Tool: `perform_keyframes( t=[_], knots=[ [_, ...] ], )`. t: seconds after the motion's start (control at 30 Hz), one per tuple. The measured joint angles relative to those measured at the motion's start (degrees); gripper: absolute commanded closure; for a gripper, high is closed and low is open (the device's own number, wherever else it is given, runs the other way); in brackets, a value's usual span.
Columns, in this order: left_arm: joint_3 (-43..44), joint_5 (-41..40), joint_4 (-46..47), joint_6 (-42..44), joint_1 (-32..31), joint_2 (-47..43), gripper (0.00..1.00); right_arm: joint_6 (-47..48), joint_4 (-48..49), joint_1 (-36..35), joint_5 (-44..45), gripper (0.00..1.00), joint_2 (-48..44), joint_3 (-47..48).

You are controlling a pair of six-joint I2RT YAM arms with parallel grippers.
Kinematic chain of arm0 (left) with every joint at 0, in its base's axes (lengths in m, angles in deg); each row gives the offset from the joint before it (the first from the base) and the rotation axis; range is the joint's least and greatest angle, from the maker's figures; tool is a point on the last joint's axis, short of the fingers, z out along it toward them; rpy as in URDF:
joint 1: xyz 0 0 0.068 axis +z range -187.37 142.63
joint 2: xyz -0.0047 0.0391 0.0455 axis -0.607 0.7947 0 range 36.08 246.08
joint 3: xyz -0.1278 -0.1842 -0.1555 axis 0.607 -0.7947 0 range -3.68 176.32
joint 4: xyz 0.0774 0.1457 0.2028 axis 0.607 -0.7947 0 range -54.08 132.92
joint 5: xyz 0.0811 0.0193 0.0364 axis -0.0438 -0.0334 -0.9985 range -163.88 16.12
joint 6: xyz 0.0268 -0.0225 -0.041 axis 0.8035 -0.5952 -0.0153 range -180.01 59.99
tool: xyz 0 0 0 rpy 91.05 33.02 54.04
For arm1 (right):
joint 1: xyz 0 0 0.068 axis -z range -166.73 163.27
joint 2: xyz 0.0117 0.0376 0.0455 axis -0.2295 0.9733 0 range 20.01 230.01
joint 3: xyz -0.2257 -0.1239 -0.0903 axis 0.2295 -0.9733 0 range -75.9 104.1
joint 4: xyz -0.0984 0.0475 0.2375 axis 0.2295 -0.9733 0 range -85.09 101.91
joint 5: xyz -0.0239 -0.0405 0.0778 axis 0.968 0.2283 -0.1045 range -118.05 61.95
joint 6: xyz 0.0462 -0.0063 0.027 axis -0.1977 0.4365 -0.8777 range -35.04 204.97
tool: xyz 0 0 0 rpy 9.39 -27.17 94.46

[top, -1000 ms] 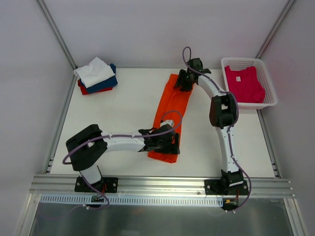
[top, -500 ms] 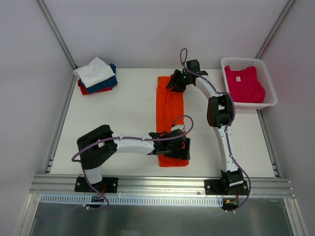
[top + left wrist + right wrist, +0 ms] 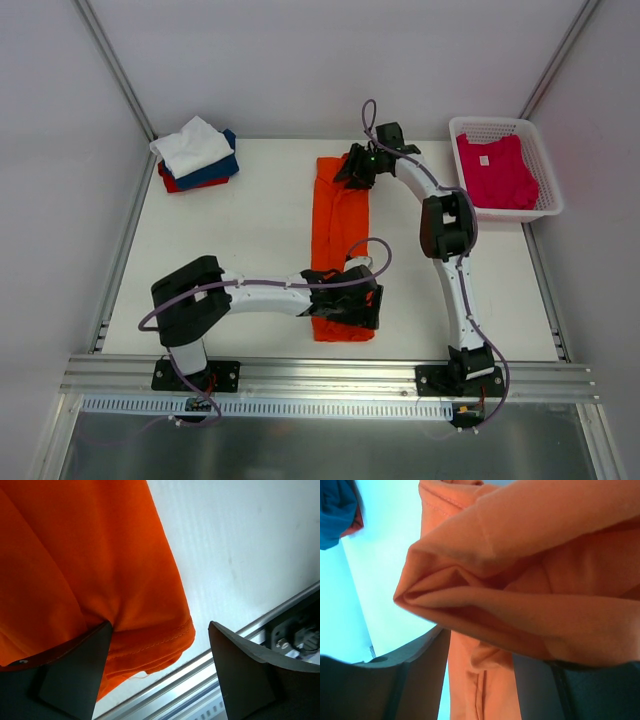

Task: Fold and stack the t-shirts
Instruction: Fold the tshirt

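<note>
The bright orange t-shirt [image 3: 338, 230] lies as a long narrow strip running from far to near on the table. My left gripper [image 3: 350, 305] is over its near end. In the left wrist view that gripper [image 3: 160, 627] is open wide, the hem of the orange t-shirt [image 3: 75, 555] resting against one finger [image 3: 75, 675]. My right gripper [image 3: 356, 168] is at the far end. In the right wrist view a thick fold of the orange t-shirt [image 3: 545, 555] covers its fingertips and cloth fills the gap of the gripper [image 3: 480, 630]. The magenta-pink t-shirt [image 3: 497, 172] lies in the basket.
A white mesh basket [image 3: 500, 122] stands at the far right. A stack of folded t-shirts [image 3: 195, 155], white over navy and red, sits at the far left. The aluminium rail [image 3: 330, 372] runs along the near edge, close in front of the shirt's hem.
The orange shirt has swung from slanted to straight. The right gripper carried its far end to the left, and the left gripper shifted the near end a little to the right.
</note>
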Motion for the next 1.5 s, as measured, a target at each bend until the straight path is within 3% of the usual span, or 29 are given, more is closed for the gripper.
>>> perform_keyframes(
  t=[0.3, 0.6, 0.73, 1.07, 1.33, 1.5],
  knots=[
    [1.7, -7.3, -15.1, 5.4, -0.4, -8.9, 0.17, 4.0, -4.4, 0.9, 1.6, 0.46, -8.7, -5.0],
    [5.2, -15.6, -18.4, 8.7, -0.4, -20.4, 0.1, 7.0, -7.1, 2.1, 3.8, 0.47, -20.9, -6.7],
    [3.2, -18.0, -19.7, 8.8, 1.1, -25.4, 0.1, 8.6, -6.7, 1.9, 7.8, 0.47, -31.9, -18.0],
    [-11.5, -19.2, -22.1, 5.7, 10.6, -38.2, 0.08, 9.7, -4.4, -2.0, 21.0, 0.47, -63.1, -53.9],
    [-17.1, -18.3, -21.7, 2.8, 11.3, -37.3, 0.11, 5.8, -2.6, -9.8, 29.5, 0.46, -78.5, -75.5],
    [-20.9, -16.5, -18.7, 1.4, 11.3, -35.5, 0.12, 2.4, -2.4, -14.6, 34.6, 0.46, -83.5, -82.2]
  ],
)
